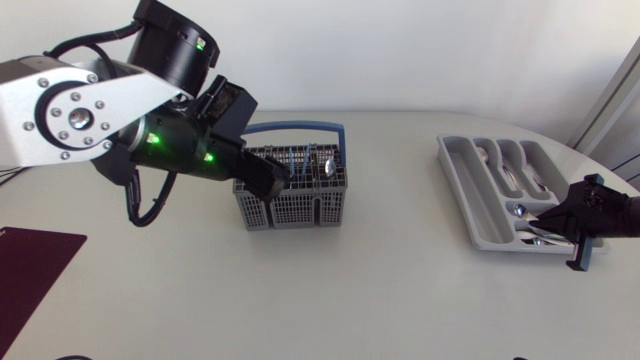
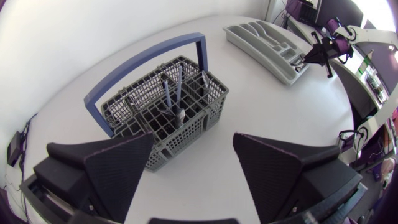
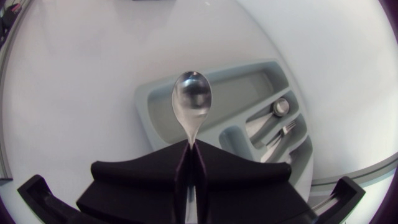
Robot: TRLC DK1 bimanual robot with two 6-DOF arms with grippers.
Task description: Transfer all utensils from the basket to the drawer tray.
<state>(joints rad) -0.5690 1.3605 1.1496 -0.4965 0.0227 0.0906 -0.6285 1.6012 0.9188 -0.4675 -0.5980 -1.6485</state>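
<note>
The spoon (image 3: 191,99) is clamped by its handle in the right jaws, its bowl pointing ahead over the tray (image 3: 242,84), probably lined up for a slot. Blue-handled utensils (image 2: 168,93) stand in the basket (image 2: 180,142) on the desk (image 1: 380,290), just ahead of the left jaws. These are spread wide apart, likely ready to pick.

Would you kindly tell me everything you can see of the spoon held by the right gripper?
The spoon looks like polished silver metal, with a smooth oval bowl narrowing to a slim neck. Its handle is hidden between the fingers of the right gripper, which is shut on it. The bowl points straight ahead of the gripper, over the grey drawer tray. Only the fingers are seen touching it.
</note>
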